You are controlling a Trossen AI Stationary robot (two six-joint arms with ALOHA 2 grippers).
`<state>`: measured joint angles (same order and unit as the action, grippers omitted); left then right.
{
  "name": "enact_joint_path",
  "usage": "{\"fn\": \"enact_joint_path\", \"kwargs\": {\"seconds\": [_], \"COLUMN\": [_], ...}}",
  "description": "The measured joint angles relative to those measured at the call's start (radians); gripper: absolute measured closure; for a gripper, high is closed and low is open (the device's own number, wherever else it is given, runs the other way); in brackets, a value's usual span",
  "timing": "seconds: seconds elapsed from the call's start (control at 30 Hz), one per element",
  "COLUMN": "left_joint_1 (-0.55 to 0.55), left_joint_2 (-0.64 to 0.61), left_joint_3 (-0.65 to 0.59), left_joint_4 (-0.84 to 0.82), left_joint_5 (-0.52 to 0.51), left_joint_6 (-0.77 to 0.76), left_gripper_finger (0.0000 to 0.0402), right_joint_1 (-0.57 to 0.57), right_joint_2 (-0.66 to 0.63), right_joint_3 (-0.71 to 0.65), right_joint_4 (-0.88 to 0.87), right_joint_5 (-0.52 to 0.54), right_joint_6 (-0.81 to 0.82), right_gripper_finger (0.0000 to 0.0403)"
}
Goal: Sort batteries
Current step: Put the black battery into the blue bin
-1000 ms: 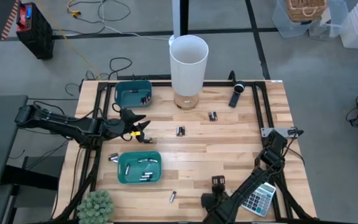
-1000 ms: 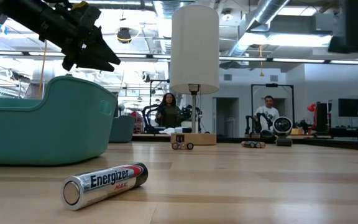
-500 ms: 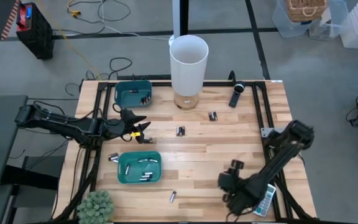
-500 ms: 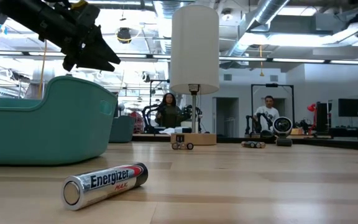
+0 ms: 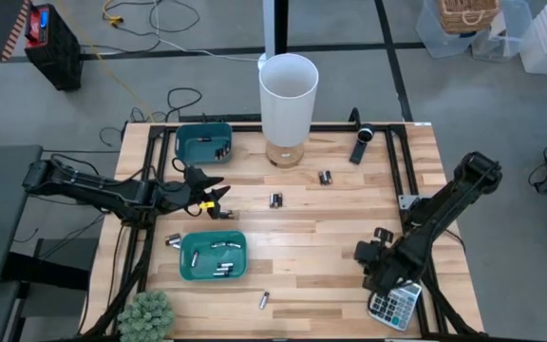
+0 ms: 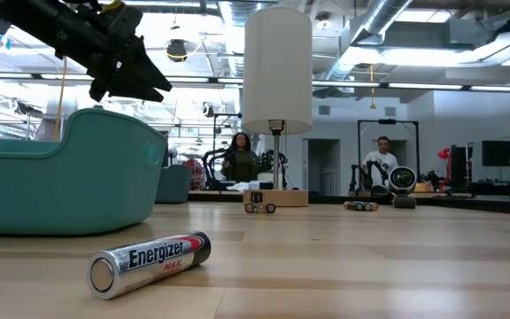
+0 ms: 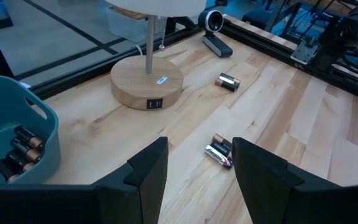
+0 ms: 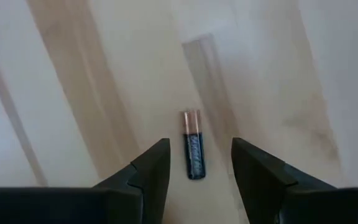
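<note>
Batteries lie scattered on the wooden table: a pair (image 5: 275,199) near the middle, two (image 5: 326,177) farther back, one (image 5: 264,299) near the front edge, and a couple beside the near teal bin (image 5: 213,256). Both that bin and the far teal bin (image 5: 204,142) hold batteries. My left gripper (image 5: 215,196) hovers open between the two bins, and the pair (image 7: 219,151) shows beyond its fingers. My right gripper (image 5: 367,256) is open at the near right and points down. A black, copper-ended battery (image 8: 192,144) lies on the wood beyond its fingers, untouched.
A white lamp (image 5: 288,104) on a wooden base stands at the far middle, with a black oblong device (image 5: 361,144) to its right. A calculator (image 5: 394,304) lies at the near right corner and a small plant (image 5: 147,313) at the near left. People stand in the room behind.
My right gripper has swung away from the near edge toward the table's right side, rising and rolling about its own axis. It now points down at the wood beside the calculator. Nothing on the table has moved.
</note>
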<state>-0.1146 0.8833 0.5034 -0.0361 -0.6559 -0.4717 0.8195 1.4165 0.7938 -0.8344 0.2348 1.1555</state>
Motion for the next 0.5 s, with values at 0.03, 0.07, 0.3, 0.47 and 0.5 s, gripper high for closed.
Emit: {"fn": "enact_joint_path", "kwargs": {"seconds": [0.03, 0.07, 0.3, 0.47, 0.5], "left_joint_1": [0.0, 0.0, 0.0, 0.0, 0.0], "left_joint_2": [0.0, 0.0, 0.0, 0.0, 0.0], "left_joint_3": [0.0, 0.0, 0.0, 0.0, 0.0], "left_joint_4": [0.0, 0.0, 0.0, -0.004, -0.004], "left_joint_5": [0.0, 0.0, 0.0, 0.0, 0.0], "left_joint_6": [0.0, 0.0, 0.003, 0.003, 0.003], "left_gripper_finger": [0.0229, 0.0229, 0.0229, 0.0229, 0.0229], "right_joint_1": [-0.015, -0.03, -0.152, -0.216, -0.228], "right_joint_2": [-0.006, -0.006, -0.004, -0.005, -0.005], "right_joint_3": [-0.01, -0.02, -0.059, -0.114, -0.127], "right_joint_4": [0.008, 0.009, 0.041, 0.084, 0.084], "right_joint_5": [-0.014, -0.03, -0.111, -0.17, -0.183], "right_joint_6": [-0.016, -0.031, -0.172, -0.219, -0.219], "right_gripper_finger": [0.0211, 0.0211, 0.0211, 0.0211, 0.0211]}}
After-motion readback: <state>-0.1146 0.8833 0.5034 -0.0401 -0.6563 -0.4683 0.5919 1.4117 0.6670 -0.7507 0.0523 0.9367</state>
